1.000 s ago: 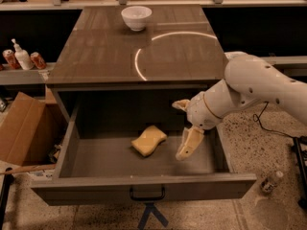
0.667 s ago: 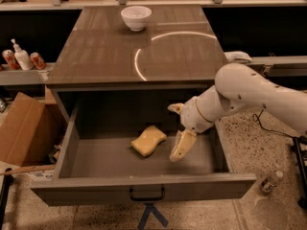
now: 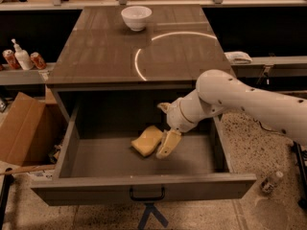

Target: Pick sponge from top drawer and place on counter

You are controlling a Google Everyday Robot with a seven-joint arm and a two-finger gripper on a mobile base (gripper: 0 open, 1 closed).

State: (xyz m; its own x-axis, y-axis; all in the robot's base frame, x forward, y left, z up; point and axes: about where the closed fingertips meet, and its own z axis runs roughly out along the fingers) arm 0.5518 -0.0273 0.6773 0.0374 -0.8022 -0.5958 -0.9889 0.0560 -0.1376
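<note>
Now the gripper [image 3: 163, 130] hangs spread inside the drawer [image 3: 144, 187]; the sponge [image 3: 147, 141] lies slantwise, just left of its lower finger [image 3: 169, 145].

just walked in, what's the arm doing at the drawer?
The robot's arm is reaching into the pulled-out top drawer. Its claw is open and right beside the sponge, which lies on the drawer floor. One finger is down along the sponge's right edge. The sponge is not gripped or lifted yet. The counter holds only a white bowl at the back.
</note>
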